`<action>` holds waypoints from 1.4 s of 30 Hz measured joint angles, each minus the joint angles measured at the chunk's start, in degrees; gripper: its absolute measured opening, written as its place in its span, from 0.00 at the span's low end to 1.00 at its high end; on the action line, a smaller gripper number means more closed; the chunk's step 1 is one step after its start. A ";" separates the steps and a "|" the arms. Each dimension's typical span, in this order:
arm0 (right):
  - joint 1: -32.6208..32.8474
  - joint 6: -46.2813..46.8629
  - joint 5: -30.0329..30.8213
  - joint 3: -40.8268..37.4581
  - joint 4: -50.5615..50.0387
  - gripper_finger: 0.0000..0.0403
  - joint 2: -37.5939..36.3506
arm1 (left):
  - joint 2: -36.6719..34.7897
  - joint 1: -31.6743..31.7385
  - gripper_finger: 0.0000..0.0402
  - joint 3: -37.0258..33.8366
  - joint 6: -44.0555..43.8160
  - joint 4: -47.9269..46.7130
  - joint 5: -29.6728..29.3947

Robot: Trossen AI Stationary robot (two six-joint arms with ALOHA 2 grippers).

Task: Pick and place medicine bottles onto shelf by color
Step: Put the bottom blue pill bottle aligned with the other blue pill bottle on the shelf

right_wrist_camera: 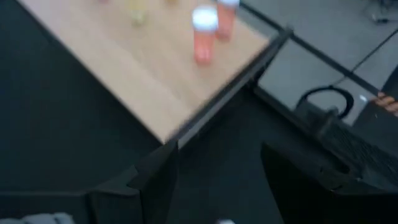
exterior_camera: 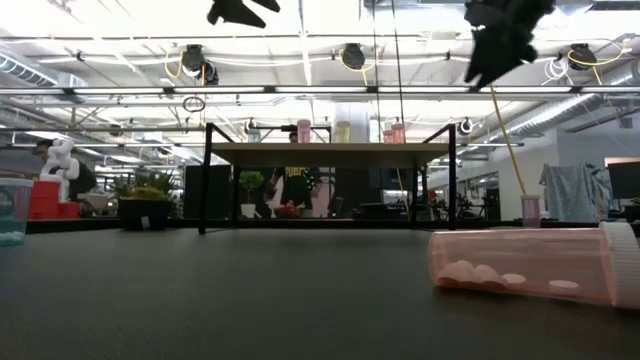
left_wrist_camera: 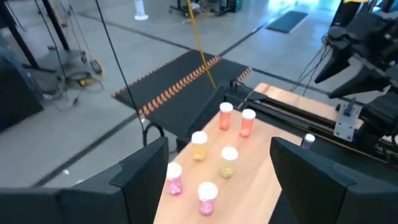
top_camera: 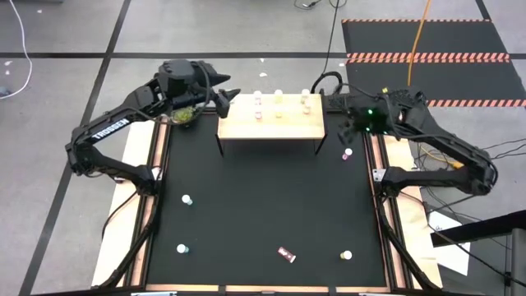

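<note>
The shelf (top_camera: pixel 271 123) is a light wooden board on thin dark legs at the table's far middle. Several bottles stand on its top in pairs: pink (left_wrist_camera: pixel 207 196), yellow (left_wrist_camera: pixel 229 160) and orange (left_wrist_camera: pixel 247 121). My left gripper (top_camera: pixel 223 99) hovers open over the shelf's far left corner and holds nothing (left_wrist_camera: pixel 217 180). My right gripper (top_camera: pixel 349 131) hangs open beside the shelf's right end, above the table (right_wrist_camera: pixel 217 186). A purple bottle (top_camera: pixel 348 154) stands on the mat just near of it.
More bottles stand on the black mat: two near the left side (top_camera: pixel 187 200) (top_camera: pixel 182 248) and one near the right front (top_camera: pixel 346 256). An orange bottle lies on its side at the near edge (top_camera: pixel 286 255) (exterior_camera: pixel 530 265). A green potted plant (top_camera: pixel 182 115) sits under the left arm.
</note>
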 joint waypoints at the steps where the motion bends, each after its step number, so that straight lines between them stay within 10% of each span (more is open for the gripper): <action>1: 0.00 -0.39 0.00 -0.10 -1.62 0.56 -0.39 | 0.65 -0.23 0.70 0.00 -1.45 0.22 -0.03; 22: 2.55 7.13 -19.85 -21.57 3.75 0.56 -6.61 | 2.76 -12.99 0.70 -0.04 -23.58 -10.64 -14.91; 33: 23.17 26.62 -15.73 -21.57 34.59 0.52 -3.46 | -6.92 -16.87 0.70 -0.02 -25.35 -25.95 -16.39; 42: 41.30 28.45 -0.02 -17.16 64.11 0.47 18.84 | -12.58 -34.69 0.70 -4.10 -36.83 -41.60 -20.50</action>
